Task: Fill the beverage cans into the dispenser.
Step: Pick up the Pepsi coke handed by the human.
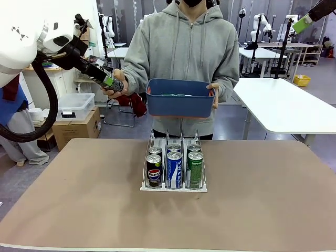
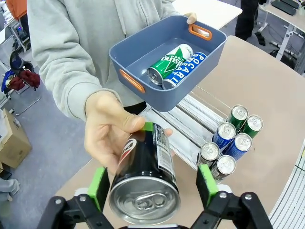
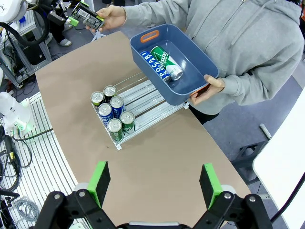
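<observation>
Cans, two lying inside the blue bin just beyond my left gripper, show from my wrist cameras; its wall hides them from the front. That gripper is open around a dark can; my right gripper gapes, empty.

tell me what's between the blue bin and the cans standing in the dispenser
Just the dispenser's empty lanes: no can lies between the six standing cans and the blue bin held up at its far end. Clearest in the right wrist view.
</observation>
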Controlling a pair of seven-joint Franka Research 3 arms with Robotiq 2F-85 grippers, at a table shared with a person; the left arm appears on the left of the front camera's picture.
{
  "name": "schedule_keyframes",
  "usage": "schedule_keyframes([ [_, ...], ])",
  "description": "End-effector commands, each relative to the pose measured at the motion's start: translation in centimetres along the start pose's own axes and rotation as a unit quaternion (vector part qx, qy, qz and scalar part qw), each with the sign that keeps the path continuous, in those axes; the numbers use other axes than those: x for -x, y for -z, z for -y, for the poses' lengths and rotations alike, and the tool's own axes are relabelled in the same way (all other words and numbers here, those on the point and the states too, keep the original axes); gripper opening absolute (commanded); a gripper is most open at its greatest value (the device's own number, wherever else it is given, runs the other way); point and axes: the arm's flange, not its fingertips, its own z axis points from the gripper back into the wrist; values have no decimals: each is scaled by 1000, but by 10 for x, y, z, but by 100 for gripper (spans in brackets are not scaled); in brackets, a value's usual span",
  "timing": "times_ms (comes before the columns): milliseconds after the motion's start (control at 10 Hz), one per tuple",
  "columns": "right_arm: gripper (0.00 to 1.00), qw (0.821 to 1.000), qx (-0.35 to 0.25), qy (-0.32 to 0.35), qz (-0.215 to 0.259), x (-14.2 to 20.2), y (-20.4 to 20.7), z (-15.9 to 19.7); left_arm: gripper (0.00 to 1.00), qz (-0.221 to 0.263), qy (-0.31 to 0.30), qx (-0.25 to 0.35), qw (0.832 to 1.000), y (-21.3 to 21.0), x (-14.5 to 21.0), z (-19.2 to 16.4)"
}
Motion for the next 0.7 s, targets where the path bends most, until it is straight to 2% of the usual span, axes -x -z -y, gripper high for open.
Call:
schedule_keyframes([
  [0, 100, 1000, -6, 0, 3, 0, 1, 1, 44, -2, -5, -1, 1000, 0, 2, -1],
  [100, 100, 1000, -6, 0, 3, 0, 1, 1, 0, -2, -7, -1, 1000, 0, 4, -1],
  [300, 100, 1000, -6, 0, 3, 0, 1, 1, 0, -2, -13, -6, 1000, 1, 5, -2],
  [400, 100, 1000, -6, 0, 3, 0, 1, 1, 16, -2, -17, -12, 1000, -1, 6, -3],
  [600, 100, 1000, -6, 0, 3, 0, 1, 1, 0, 10, -17, -20, 1000, -3, 8, -3],
])
